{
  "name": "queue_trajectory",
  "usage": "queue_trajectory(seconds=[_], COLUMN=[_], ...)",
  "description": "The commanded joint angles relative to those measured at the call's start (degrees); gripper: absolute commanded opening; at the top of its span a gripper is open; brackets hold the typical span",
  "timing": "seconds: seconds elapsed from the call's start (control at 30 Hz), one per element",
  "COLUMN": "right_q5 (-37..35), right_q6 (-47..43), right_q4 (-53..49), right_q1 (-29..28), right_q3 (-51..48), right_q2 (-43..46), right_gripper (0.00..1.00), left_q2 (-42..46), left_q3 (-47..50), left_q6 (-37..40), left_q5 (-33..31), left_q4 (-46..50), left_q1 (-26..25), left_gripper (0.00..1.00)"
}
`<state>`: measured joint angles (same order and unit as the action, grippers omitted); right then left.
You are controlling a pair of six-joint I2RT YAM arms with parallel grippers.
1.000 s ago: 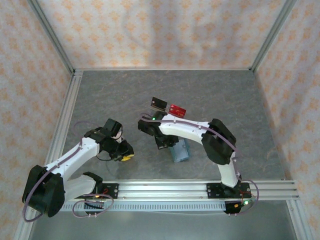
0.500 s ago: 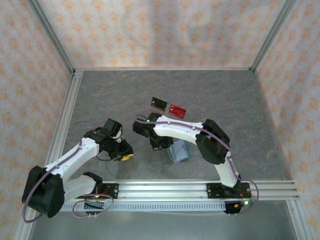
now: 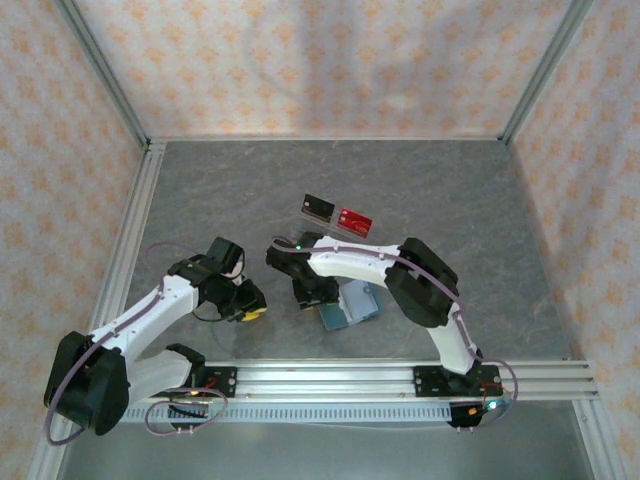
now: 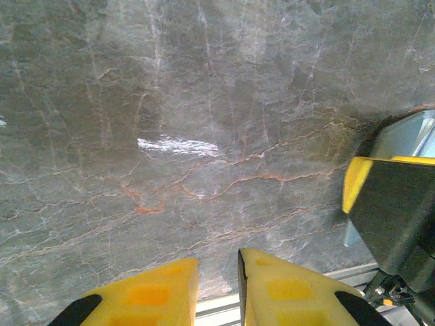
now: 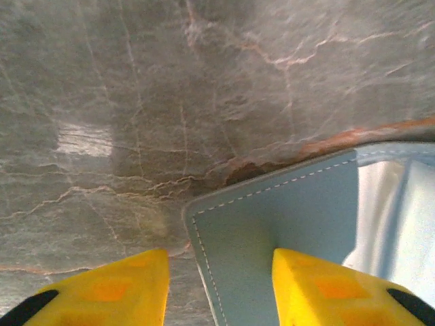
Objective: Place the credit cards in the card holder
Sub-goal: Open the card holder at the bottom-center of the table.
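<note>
Grey, marble-veined desk surface carries all items; it is enclosed by patterned wall panels, and an aluminium rail runs along the near edge.

The card holder lies flat near the centre front. It is teal and stitched along the edge, with a paler inner face showing. The black card and red card lie side by side farther back, apart from the holder. The white right arm link arches between the cards and the holder.

The right claw is released. In the wrist view its yellow fingers stand wide apart over the holder's rounded corner, clamping nothing.

The left claw hangs over bare desk, left of the holder. Its fingers are parted by a narrow slit and hold nothing.
</note>
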<state>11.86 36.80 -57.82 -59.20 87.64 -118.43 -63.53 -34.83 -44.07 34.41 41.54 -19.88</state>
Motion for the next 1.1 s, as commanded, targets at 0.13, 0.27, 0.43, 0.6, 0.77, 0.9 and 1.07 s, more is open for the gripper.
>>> queue_trajectory(seconds=[0.13,0.27,0.43,0.6,0.77,0.9,1.07], right_q5=[9.3,15.4,22.2,29.1,33.5,35.4,36.7], right_q6=[-0.4,-0.3,1.7,4.6,7.1,8.4,8.2], right_q4=[10.5,16.7,24.9,34.2,42.3,45.8,47.0], right_q1=[3.9,6.3,9.4,12.6,15.4,17.5,19.1], right_q3=[-8.0,-12.8,-19.0,-26.0,-31.9,-35.4,-38.4], right_q2=[7.1,9.9,12.8,15.5,17.4,19.0,20.3], right_gripper=[0.55,0.59,0.60,0.58,0.50,0.38,0.21], left_q2=[0.6,0.4,0.3,0.1,-1.1,-3.1,-7.3], left_q3=[-0.5,-1.2,-2.1,-3.4,-4.5,-6.3,-8.8], left_q6=[-0.2,0.1,0.3,0.5,-1.6,-3.5,-6.6], left_q5=[-0.6,-0.4,0.1,0.7,0.6,-0.9,-2.6], left_q4=[0.7,1.0,1.1,0.8,-1.4,-3.3,-7.5], left_q1=[-0.3,-0.3,-0.4,-1.6,-4.4,-8.2,-14.2], left_gripper=[0.23,0.23,0.23,0.24,0.24,0.23,0.23])
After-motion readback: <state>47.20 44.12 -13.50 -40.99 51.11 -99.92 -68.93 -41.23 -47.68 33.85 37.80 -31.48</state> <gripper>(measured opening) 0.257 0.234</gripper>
